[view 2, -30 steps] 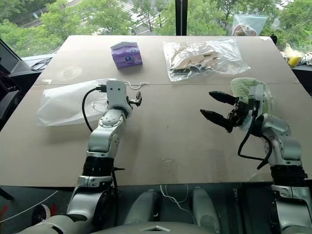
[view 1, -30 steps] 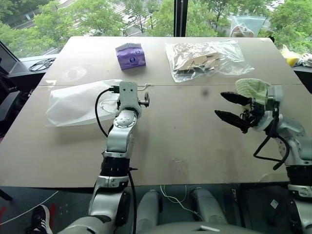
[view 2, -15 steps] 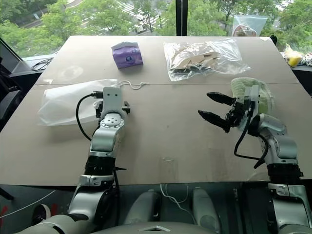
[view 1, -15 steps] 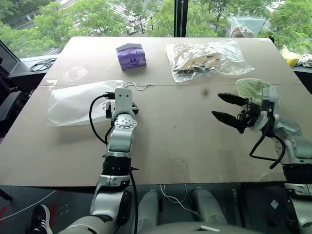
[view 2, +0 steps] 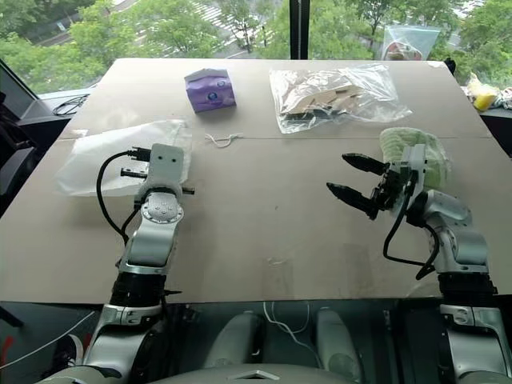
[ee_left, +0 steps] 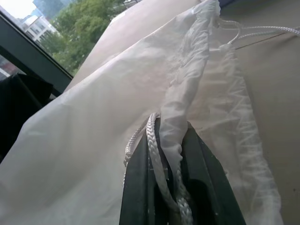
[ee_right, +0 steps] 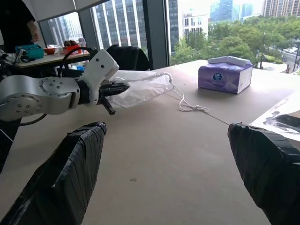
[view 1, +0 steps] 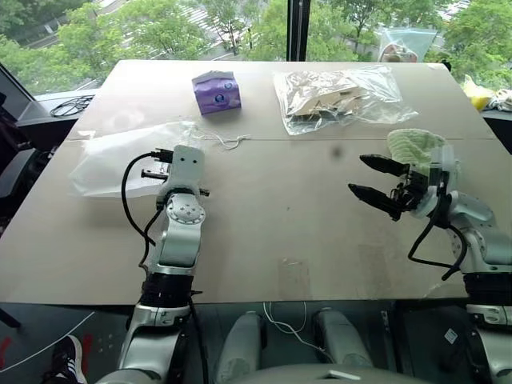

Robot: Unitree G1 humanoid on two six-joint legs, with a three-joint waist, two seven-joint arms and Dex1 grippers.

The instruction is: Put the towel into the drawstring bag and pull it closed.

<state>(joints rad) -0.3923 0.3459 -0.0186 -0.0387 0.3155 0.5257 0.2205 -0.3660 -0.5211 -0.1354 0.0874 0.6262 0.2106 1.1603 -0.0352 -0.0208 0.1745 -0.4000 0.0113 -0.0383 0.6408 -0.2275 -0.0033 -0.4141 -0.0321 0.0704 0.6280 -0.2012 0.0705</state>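
drawstring bag [view 1: 120, 156] rim now pinched, L jaws closed

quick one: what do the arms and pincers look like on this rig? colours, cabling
Both arms are silver-grey metal segments with round joint housings and dark bands near the base. The left arm ends in a white boxy wrist block, a black cable looping beside it. The right arm carries a similar loop. Each pincer, left pincer and right pincer, has two black tapered fingers.

Left gripper [ee_left: 169, 187] closed on drawstring bag [view 1: 120, 160] rim.
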